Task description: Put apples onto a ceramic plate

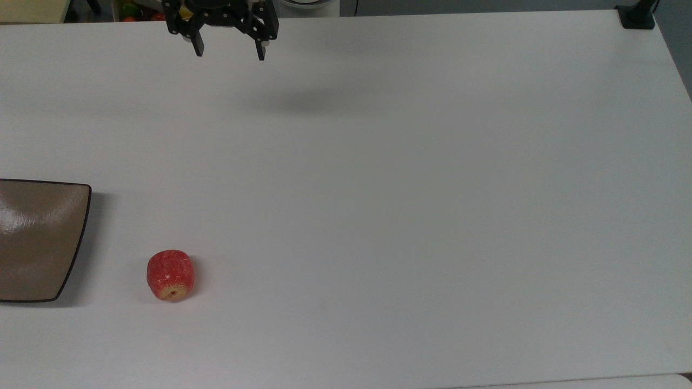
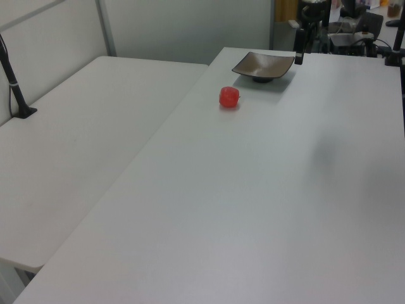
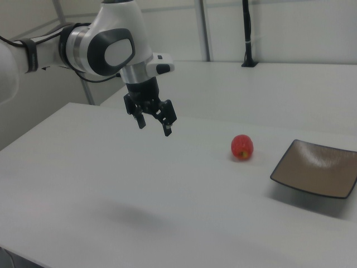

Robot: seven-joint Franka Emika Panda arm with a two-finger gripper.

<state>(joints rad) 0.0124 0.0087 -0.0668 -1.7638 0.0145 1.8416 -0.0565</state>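
- Top view: overhead, looks steeply down on white table (image 1: 378, 189); gripper (image 1: 230, 53) at upper edge, plate (image 1: 38, 237) cut off at the top view's left.
- Left view: low, oblique, looks along table (image 2: 266, 190) w/ apple (image 2: 229, 97) & plate (image 2: 264, 66) at far end; second table (image 2: 82, 139) on the left view's left.
- Right view: closer, from opposite side, faces arm (image 3: 106, 47); plate (image 3: 317, 168) on the right view's right.
- All 3 share tabletop, apple, plate.
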